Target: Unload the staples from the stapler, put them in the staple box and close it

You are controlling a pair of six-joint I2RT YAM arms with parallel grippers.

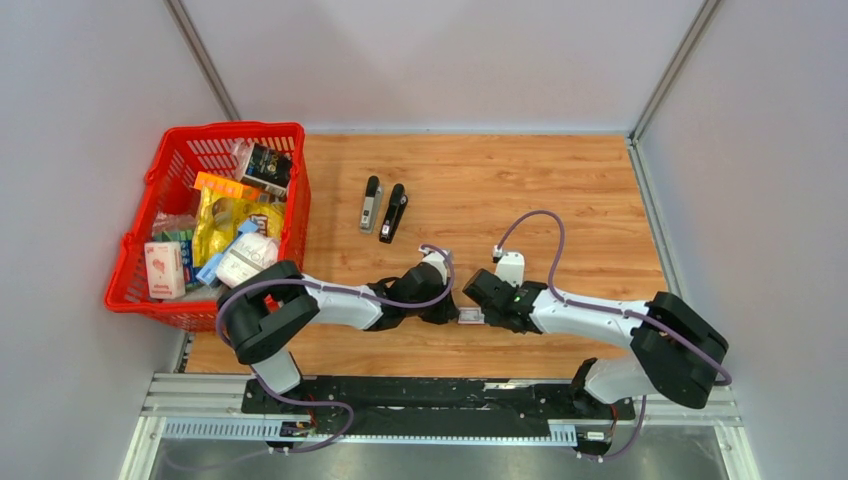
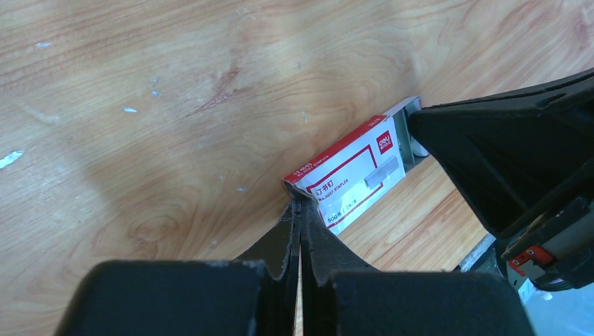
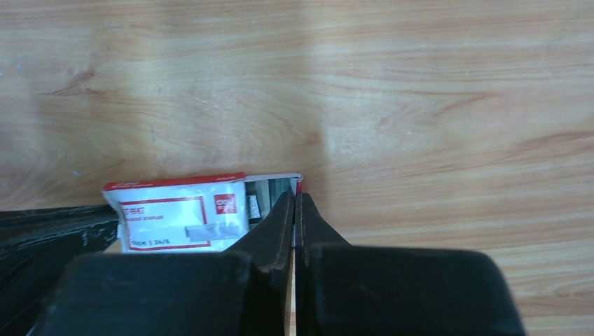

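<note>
Two staplers lie side by side at mid-table: one black and silver [image 1: 371,203], one all black [image 1: 393,212]. The staples are in the box between my grippers. Near the front edge, a small red-and-white box [image 1: 470,317] hangs between both grippers. My left gripper [image 1: 455,314] [image 2: 301,201] is shut on the box's crumpled left corner [image 2: 350,175]. My right gripper [image 1: 485,314] [image 3: 295,199] is shut on the thin edge at the box's other end [image 3: 175,213], where a grey inner tray [image 3: 270,190] shows. Both staplers lie well behind the grippers, untouched.
A red basket [image 1: 230,130] full of packets and boxes stands at the table's left edge. Grey walls close in the wooden table [image 1: 560,190] on three sides. A metal rail [image 1: 440,400] runs along the front under the arm bases.
</note>
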